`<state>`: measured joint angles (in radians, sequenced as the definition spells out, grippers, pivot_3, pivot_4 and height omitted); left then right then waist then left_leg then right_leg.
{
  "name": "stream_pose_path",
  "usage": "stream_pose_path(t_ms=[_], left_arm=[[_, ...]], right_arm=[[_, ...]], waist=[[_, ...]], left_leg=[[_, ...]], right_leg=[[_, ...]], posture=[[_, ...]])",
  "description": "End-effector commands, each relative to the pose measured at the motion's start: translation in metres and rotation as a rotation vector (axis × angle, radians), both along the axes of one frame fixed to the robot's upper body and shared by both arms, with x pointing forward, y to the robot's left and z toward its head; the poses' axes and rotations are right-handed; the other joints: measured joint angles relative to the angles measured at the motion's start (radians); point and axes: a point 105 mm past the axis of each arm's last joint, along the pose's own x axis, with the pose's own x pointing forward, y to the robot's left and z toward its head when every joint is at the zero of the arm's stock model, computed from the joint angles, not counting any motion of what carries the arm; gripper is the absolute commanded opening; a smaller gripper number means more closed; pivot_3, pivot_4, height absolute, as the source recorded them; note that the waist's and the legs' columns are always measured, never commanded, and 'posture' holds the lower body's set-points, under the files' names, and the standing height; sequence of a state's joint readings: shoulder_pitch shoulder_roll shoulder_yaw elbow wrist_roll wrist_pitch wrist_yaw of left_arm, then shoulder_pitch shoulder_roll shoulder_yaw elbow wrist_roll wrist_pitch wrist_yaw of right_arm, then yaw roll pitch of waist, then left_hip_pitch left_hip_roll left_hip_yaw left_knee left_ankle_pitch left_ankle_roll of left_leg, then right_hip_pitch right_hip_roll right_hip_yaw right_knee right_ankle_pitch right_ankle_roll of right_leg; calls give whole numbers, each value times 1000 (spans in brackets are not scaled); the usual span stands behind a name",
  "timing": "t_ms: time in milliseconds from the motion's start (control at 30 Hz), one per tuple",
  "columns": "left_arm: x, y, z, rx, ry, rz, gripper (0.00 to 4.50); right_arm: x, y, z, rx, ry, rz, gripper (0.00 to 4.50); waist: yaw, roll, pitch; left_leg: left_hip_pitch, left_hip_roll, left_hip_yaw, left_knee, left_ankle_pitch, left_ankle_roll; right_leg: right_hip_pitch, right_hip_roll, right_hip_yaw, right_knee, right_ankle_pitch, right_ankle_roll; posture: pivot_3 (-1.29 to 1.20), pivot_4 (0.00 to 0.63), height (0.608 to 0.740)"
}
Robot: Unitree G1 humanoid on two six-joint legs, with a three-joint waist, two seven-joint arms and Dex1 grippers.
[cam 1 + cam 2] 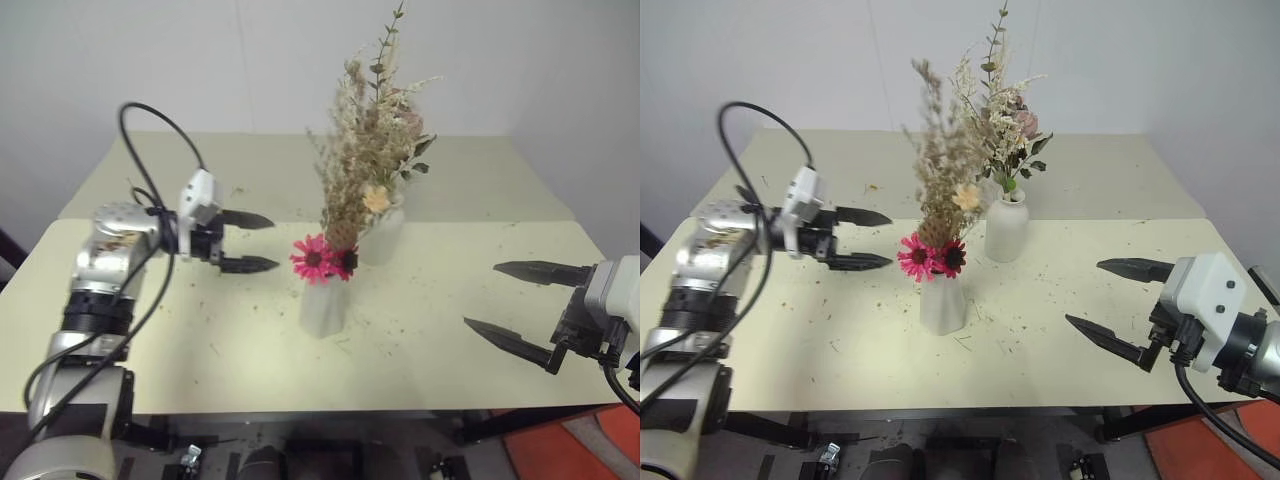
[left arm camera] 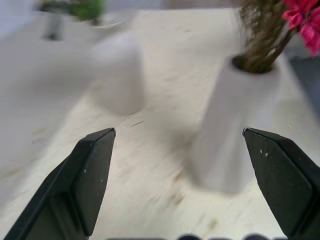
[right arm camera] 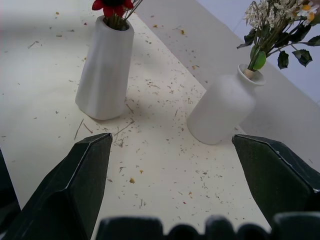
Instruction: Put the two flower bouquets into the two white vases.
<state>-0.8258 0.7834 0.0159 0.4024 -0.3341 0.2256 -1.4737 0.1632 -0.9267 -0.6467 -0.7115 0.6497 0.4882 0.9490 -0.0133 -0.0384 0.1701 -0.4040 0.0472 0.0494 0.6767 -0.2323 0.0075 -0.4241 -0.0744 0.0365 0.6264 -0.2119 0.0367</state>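
A tapered white vase (image 1: 942, 304) stands mid-table and holds the tan grass bundle with magenta daisies (image 1: 930, 255). Behind it to the right, a rounded white bottle vase (image 1: 1006, 229) holds the cream-white spray with green leaves (image 1: 1000, 120). My left gripper (image 1: 872, 239) hangs open to the left of the tapered vase, apart from it, with nothing between its fingers. My right gripper (image 1: 1118, 304) is open and empty near the table's right front. Both vases also show in the right wrist view, the tapered one (image 3: 104, 67) and the bottle (image 3: 222, 110).
The cream table (image 1: 840, 340) is strewn with small dried flower bits around the vases. A second table section (image 1: 1110, 180) lies behind, against a pale wall. An orange object (image 1: 1200, 440) lies on the floor at lower right.
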Motion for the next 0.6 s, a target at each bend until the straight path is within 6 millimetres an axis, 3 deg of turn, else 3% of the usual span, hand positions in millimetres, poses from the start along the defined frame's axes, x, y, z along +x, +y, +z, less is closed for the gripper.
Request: stream_pose_path(t_ms=[33, 133, 300, 600], left_arm=[[-13, 25, 21, -5, -92, 48, 4438], [-31, 47, 39, -21, -147, 109, 4438], [-57, 71, 50, 5, -179, 188, 4438], [-67, 92, 56, -25, -225, 321, 4438]], right_arm=[[-4, -7, 13, -22, -52, -3, 4500], [-7, -19, 15, -33, -36, -18, 4500], [-9, -43, 18, -75, -9, -68, 4500], [-2, -66, 17, -83, 27, -120, 4500]], waist=[[0, 0, 0], [3, 0, 0], [6, 0, 0], [7, 0, 0]], left_leg=[[0, 0, 0, 0, 0, 0], [0, 1, 1, 0, 0, 0], [0, 1, 1, 0, 0, 0], [4, 2, 3, 0, 0, 0]], right_leg=[[0, 0, 0, 0, 0, 0], [0, 0, -1, 0, 0, 0], [1, -1, -1, 0, 0, 0], [2, -1, -1, 1, -5, 6]], posture=[[0, 150, 740], [0, 150, 740], [0, 150, 740], [0, 150, 740]])
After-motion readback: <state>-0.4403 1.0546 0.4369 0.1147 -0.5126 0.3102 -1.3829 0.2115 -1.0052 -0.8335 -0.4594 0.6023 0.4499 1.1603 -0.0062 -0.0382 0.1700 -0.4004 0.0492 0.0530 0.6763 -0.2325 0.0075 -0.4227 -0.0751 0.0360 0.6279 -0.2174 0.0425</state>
